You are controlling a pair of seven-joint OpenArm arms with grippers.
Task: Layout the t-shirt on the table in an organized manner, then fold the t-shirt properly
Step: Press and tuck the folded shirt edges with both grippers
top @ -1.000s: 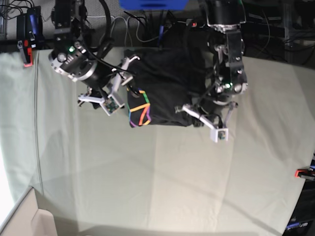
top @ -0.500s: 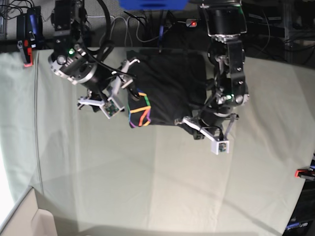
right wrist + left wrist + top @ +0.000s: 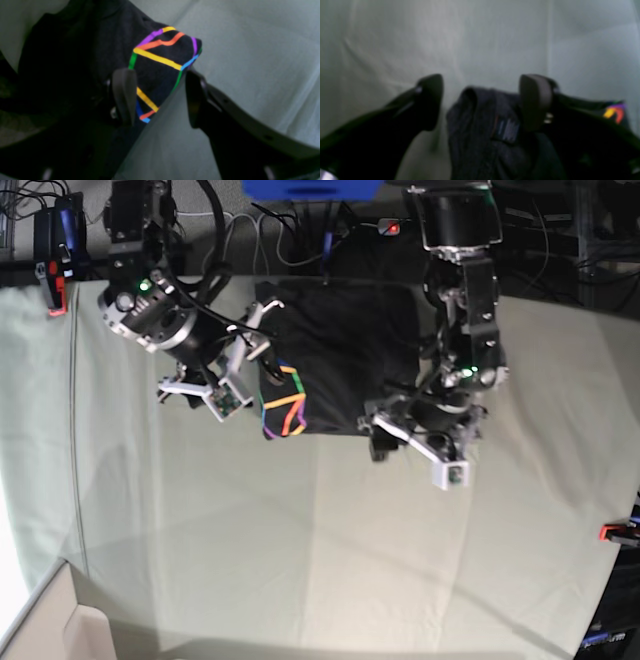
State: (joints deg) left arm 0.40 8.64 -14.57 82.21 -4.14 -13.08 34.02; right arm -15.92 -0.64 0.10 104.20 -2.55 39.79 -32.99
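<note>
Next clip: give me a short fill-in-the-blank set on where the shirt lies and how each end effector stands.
1. The t-shirt is a folded dark bundle on the ____ edge of the table in the base view.
2. The left end effector is ____, straddling dark fabric.
3. The right end effector is open around the corner bearing the ____ line graphic.

Missing words: far; open; rainbow-coloured

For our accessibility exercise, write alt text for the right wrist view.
The open right gripper straddles the edge of the black t-shirt at its rainbow line graphic, one finger over the fabric, the other over the pale green table. The image is slightly blurred.
</note>
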